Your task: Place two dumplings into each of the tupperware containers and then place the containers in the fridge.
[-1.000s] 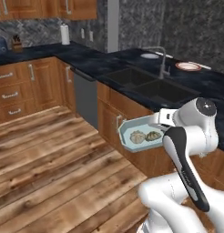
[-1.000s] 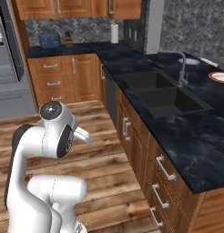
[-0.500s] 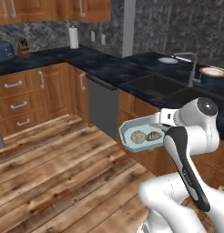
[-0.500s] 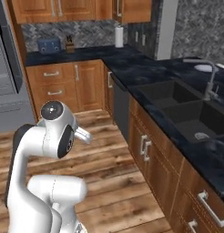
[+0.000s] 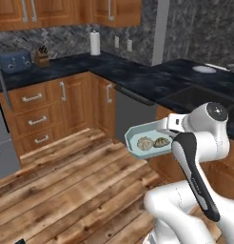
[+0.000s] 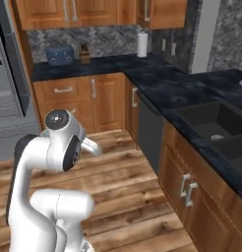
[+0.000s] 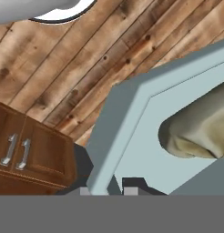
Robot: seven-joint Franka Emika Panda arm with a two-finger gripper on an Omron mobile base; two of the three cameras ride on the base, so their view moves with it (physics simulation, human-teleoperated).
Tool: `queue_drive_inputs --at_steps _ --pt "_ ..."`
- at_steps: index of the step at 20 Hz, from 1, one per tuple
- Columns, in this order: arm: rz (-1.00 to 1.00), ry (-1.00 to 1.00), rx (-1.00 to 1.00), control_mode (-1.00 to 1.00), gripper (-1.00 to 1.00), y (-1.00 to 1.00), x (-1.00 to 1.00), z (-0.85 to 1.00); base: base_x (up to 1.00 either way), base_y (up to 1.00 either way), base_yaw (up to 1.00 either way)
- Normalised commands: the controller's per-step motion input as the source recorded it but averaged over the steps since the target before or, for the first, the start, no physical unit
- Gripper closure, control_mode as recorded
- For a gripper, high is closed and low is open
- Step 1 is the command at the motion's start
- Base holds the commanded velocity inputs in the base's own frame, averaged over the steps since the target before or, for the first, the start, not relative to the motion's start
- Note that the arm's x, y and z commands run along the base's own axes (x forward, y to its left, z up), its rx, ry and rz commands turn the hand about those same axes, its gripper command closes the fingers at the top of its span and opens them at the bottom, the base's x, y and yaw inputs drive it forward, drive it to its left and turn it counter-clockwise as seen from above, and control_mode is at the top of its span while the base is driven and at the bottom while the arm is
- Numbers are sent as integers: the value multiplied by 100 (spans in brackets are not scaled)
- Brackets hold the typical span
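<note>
My claw (image 7: 113, 185) is clenched on the rim of a pale blue container (image 5: 148, 142), carried in the air above the wooden floor (image 5: 66, 186), beside the dishwasher front (image 5: 133, 114). The left base view shows the whole container with two dumplings (image 5: 153, 143) lying side by side inside. The hand view is far closer: one corner of the container's rim and a single dumpling cut off by the right edge. In the right base view my own arm hides the container; at the left edge stands part of the grey fridge (image 6: 7, 93), cut off.
</note>
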Motion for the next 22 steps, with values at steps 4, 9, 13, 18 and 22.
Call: queue_drive_inputs --at_steps 4,9,13,18,22 --pt "0 0 0 100 100 0 0 0 100 100 7" --pt "0 0 0 100 100 0 0 0 95 100 17" --pt "0 0 0 100 100 0 0 0 86 100 24" --pt "0 0 0 100 100 0 0 0 65 97 30" --pt "0 0 0 100 100 0 0 0 63 89 30"
